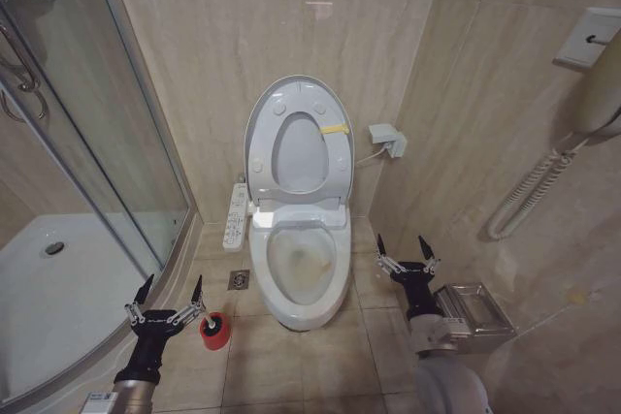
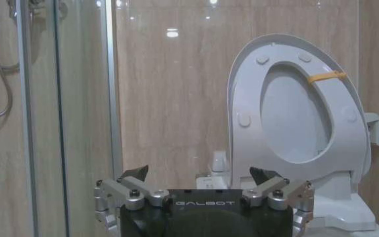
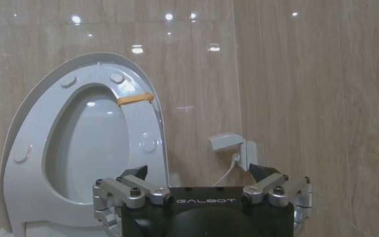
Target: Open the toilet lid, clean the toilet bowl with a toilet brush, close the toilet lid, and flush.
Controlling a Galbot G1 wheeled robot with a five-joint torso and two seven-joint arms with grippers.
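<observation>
Left pincer (image 1: 171,293) and right pincer (image 1: 407,247), both spread wide.

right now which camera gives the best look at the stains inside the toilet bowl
The head view: it looks down into the toilet bowl, showing the yellowish-brown staining inside. The left wrist view catches only a corner of its rim beneath the raised toilet lid; the right wrist view shows just the raised lid.

GALBOT on left end effector (image 2: 199,177), right end effector (image 3: 201,176)
</observation>
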